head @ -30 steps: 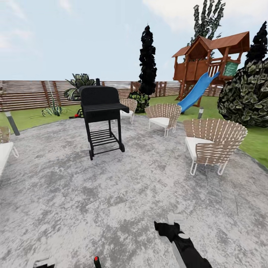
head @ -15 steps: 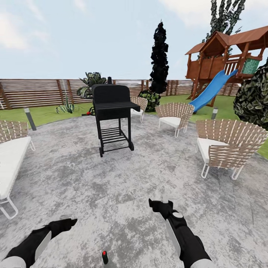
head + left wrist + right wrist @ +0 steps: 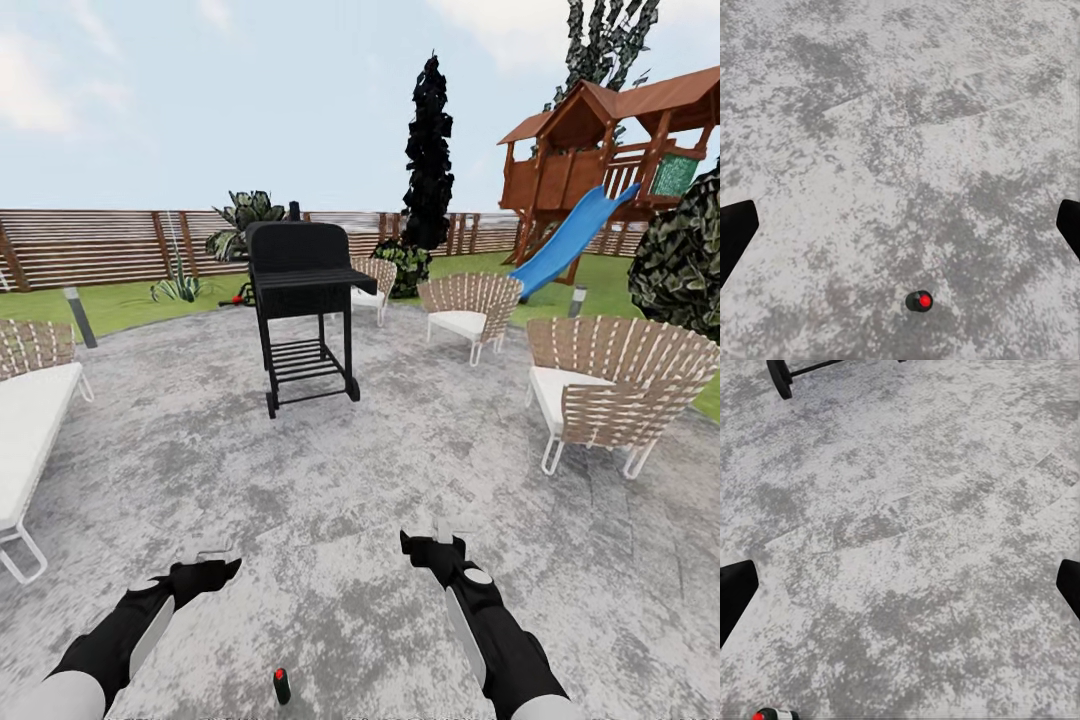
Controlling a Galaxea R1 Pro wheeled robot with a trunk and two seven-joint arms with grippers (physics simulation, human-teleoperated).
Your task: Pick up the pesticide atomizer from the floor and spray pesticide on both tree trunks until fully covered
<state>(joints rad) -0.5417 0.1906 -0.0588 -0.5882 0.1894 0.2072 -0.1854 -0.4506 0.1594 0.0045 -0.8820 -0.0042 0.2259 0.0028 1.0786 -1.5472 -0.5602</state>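
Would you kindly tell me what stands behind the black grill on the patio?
Behind the black grill stand a wicker chair, partly covered by it, a spiky plant and the slatted fence. Its body covers the ground directly behind.

No readable text, label, brand, number or sign stands on anything here; every surface is plain or too blurred.

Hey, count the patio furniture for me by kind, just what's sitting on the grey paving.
Wicker chairs: 3
Black grill: 1
White lounger: 1
Total: 5
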